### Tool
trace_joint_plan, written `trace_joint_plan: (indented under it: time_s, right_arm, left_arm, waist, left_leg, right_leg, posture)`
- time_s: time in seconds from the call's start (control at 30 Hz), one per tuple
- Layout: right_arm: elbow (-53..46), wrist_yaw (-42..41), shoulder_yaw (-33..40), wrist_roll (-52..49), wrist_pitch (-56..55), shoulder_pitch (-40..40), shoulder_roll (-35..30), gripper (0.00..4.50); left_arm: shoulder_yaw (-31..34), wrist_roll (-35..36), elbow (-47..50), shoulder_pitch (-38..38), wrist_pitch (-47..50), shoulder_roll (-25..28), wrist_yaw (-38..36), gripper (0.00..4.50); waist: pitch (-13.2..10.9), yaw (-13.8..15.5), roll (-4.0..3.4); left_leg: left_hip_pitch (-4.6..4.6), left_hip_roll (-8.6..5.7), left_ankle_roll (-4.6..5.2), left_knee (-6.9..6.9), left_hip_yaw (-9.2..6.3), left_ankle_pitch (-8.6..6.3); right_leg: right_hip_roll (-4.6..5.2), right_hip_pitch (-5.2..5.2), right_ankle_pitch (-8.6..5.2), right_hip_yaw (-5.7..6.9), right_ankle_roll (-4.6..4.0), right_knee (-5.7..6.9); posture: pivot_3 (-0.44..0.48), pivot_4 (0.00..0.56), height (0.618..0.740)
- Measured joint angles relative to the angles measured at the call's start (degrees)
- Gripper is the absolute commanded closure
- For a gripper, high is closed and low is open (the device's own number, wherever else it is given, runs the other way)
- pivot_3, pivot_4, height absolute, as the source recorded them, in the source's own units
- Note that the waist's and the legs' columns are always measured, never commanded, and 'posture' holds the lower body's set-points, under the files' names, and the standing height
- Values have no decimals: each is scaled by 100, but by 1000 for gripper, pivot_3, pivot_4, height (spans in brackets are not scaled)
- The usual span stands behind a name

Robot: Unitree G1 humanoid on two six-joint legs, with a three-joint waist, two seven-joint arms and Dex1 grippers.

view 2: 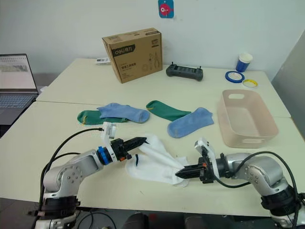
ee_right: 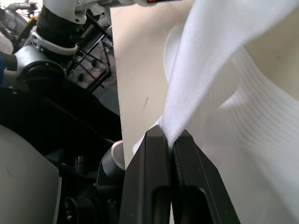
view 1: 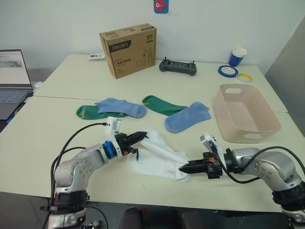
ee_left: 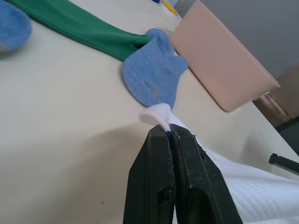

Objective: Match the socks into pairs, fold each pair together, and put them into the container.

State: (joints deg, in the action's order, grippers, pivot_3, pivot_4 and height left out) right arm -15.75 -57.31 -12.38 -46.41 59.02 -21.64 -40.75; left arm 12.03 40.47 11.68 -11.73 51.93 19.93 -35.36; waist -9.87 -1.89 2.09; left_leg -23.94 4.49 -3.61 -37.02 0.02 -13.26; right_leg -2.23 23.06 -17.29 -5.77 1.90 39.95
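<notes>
Two white socks (view 1: 159, 160) lie overlapped near the table's front edge. My left gripper (view 1: 144, 135) is shut on the upper end of one white sock (ee_left: 156, 114). At the lower right end of the same white fabric (ee_right: 205, 79), my right gripper (view 1: 183, 169) is shut too. Behind them lie two light blue socks (view 1: 121, 107) (view 1: 187, 118) and two dark green socks (view 1: 90, 112) (view 1: 162, 105). The pale pink container (view 1: 245, 113) stands empty at the right.
A brown cardboard box (view 1: 128, 50), a black controller (view 1: 177, 67), a blue-and-white cup (view 1: 237, 56) and tape rolls (view 1: 228, 71) sit at the table's far side. A laptop (view 1: 13, 81) stands at the left.
</notes>
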Motion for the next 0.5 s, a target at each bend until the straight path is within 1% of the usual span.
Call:
trace_joint_plan:
  time_s: [0.07,0.17,0.27,0.33,0.37,0.4,0.5]
  right_arm:
    - [298,-173,-139,221,-109,-221,-2,4500]
    - [676,-447,-372,551,-288,-387,-36,4500]
    - [966,-625,-469,837,-488,-453,-81,3791]
    - [1211,-656,-465,1042,-665,-516,-84,3091]
    - [1286,-659,-460,1123,-725,-544,-84,2814]
    - [1370,-657,-439,1173,-781,-579,-83,2436]
    - [1460,-608,-205,1297,-966,-611,-88,1499]
  left_arm:
    - [24,-4,149,178,-126,-216,243,4461]
    - [14,-21,206,249,-292,-430,501,4461]
    - [-58,-77,215,241,-536,-618,633,4500]
    - [-82,-165,177,157,-697,-654,714,4500]
    - [-102,-180,165,118,-751,-649,716,4500]
    - [-137,-193,147,64,-790,-641,711,4055]
    - [-202,-236,1,-57,-850,-568,665,3353]
  waist:
    - [0,11,0]
    - [0,21,1]
    - [0,15,1]
    - [0,10,2]
    - [0,9,1]
    - [0,9,1]
    - [0,9,1]
  left_leg:
    - [-1,-1,0,-2,1,0]
    - [0,-2,0,-3,4,0]
    - [0,-3,0,-4,6,0]
    - [1,-2,0,-3,4,0]
    - [1,-3,0,-2,4,0]
    - [2,-2,0,-2,4,0]
    - [1,-3,0,-2,6,0]
  right_leg:
    - [2,-1,1,0,-1,0]
    - [4,-3,1,1,0,0]
    - [4,-3,1,-1,-1,0]
    - [3,-2,1,0,-1,1]
    - [2,-2,1,0,-1,1]
    - [2,-2,1,0,-1,2]
    - [2,-2,2,-2,-2,1]
  posture:
    - [0,150,740]
    - [0,150,740]
    - [0,150,740]
    - [0,150,740]
    - [0,150,740]
    - [0,150,740]
    - [0,150,740]
